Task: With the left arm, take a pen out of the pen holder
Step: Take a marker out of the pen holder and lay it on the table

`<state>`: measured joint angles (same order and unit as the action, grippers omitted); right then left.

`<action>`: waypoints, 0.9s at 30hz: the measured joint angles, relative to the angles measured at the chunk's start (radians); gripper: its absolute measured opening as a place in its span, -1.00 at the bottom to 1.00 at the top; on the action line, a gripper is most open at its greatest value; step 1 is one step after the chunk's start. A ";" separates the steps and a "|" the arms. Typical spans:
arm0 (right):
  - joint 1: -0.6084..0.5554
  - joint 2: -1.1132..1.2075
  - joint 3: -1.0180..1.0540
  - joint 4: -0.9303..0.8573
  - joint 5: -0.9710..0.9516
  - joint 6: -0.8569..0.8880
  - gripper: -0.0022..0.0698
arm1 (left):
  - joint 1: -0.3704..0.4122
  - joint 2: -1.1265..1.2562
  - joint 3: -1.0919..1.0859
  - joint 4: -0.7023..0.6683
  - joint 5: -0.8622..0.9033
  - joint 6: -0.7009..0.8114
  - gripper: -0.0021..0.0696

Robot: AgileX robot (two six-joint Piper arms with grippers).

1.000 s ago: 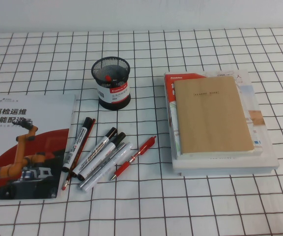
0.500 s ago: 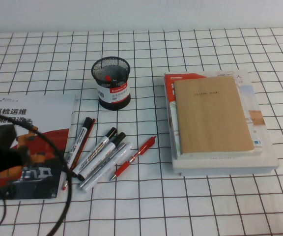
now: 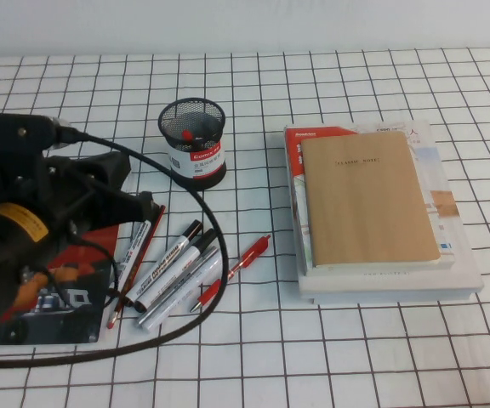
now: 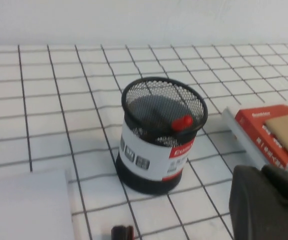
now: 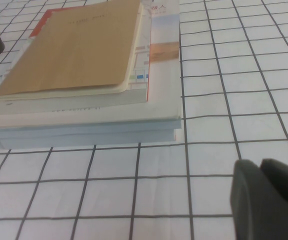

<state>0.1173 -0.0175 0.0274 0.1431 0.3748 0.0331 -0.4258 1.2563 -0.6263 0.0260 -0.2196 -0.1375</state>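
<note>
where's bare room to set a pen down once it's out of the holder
Bare grid cloth lies between the black mesh pen holder and the stacked books, and along the near edge. Crowded: the loose markers and pens beside the printed brochure, where the left gripper hovers. The right gripper sits over bare cloth by the books' near corner.

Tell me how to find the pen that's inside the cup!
Find the stack of books, with the right end effector near it; left of it stands a black mesh cup, the shut left end effector hovering nearby. The pen is inside, only its red top showing, unlike the pens lying flat.
</note>
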 joint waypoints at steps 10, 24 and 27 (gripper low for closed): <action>0.000 0.000 0.000 0.000 0.000 0.000 -0.98 | 0.000 0.182 -0.001 0.119 -0.399 0.000 -0.78; 0.000 0.000 0.000 0.000 0.000 0.000 -0.98 | 0.000 0.471 -0.008 0.109 -0.811 0.039 0.11; 0.000 0.000 0.000 0.000 0.000 0.000 -0.98 | 0.000 0.519 -0.008 0.109 -0.877 0.091 0.12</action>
<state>0.1173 -0.0175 0.0274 0.1431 0.3748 0.0331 -0.4258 1.7753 -0.6346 0.1345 -1.0961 -0.0463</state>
